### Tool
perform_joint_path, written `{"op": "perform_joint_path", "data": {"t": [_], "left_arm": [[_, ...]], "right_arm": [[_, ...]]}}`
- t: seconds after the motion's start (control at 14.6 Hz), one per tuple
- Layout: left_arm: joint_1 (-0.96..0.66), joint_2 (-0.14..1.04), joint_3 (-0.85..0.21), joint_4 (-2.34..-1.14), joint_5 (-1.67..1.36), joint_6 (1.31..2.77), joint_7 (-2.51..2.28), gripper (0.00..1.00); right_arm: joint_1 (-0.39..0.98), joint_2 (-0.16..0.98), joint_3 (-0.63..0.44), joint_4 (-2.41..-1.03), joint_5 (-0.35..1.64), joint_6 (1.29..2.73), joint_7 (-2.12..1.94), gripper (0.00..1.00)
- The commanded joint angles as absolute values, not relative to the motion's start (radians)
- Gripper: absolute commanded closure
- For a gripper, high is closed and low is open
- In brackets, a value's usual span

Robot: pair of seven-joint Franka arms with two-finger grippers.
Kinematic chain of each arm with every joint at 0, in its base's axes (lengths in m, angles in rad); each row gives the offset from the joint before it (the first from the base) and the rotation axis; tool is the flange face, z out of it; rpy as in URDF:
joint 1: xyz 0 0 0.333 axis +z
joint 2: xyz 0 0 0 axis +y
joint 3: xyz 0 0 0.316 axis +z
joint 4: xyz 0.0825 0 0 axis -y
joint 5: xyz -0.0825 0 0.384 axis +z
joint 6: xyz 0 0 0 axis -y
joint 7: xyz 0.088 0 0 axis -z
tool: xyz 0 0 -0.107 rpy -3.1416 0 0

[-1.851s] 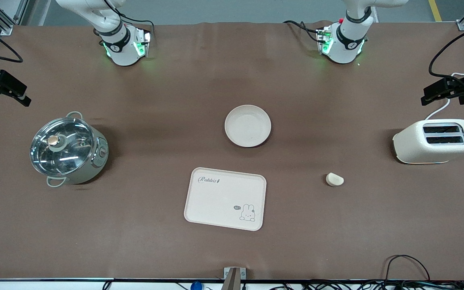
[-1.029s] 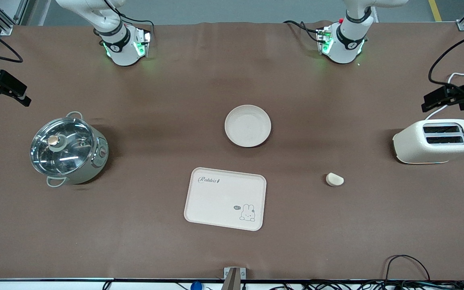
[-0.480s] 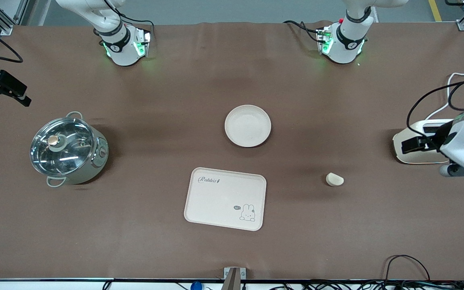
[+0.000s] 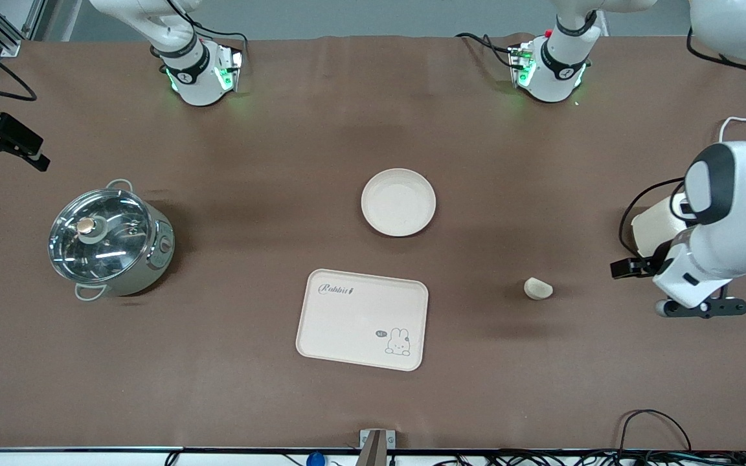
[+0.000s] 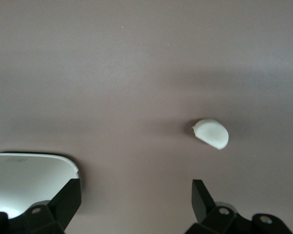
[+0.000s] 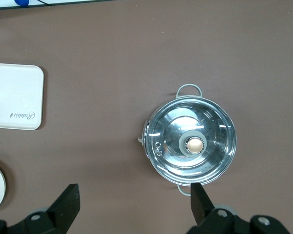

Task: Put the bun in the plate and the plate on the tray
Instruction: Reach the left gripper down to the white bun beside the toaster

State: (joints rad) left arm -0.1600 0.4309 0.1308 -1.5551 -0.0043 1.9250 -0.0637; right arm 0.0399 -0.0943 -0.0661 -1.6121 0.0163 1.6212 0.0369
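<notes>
Front view: the bun (image 4: 538,288) lies on bare brown table (image 4: 250,401) at right of centre, well apart from tray (image 4: 362,319) and plate (image 4: 398,202). The left gripper (image 5: 136,197), fingers spread wide, hangs near the toaster (image 4: 655,226). The right gripper (image 6: 135,202), also wide open, waits over the pot (image 4: 109,239).

Bun (image 4: 538,288): small cream-white half-round lump, resting on the bare table toward the left arm's end, well apart from both dishes. Plate (image 4: 399,202): round, shallow, cream, upright and empty, mid-table. Tray (image 4: 362,319): flat cream rectangle with "Rabbit" script and bunny drawing, empty, nearer the front camera than the plate.
</notes>
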Motion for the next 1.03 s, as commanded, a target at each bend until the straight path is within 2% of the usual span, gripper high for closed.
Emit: {"op": "perform_joint_path", "data": {"t": [0.0,0.41,0.96], "left_arm": [[-0.182,0.42,0.123,-1.684,-0.002,2.098,-0.133,0.0],[-0.193,0.561,0.054,-1.72,-0.067,2.29,-0.166,0.0],[-0.193,0.655,0.003,-1.709,-0.106,2.379,-0.176,0.0]], "right_arm": [[0.031,-0.097,-0.064,-1.612,0.028,1.62,0.037,0.0],[0.031,-0.097,-0.064,-1.612,0.028,1.62,0.037,0.0],[0.031,-0.097,-0.064,-1.612,0.028,1.62,0.037,0.0]]}}
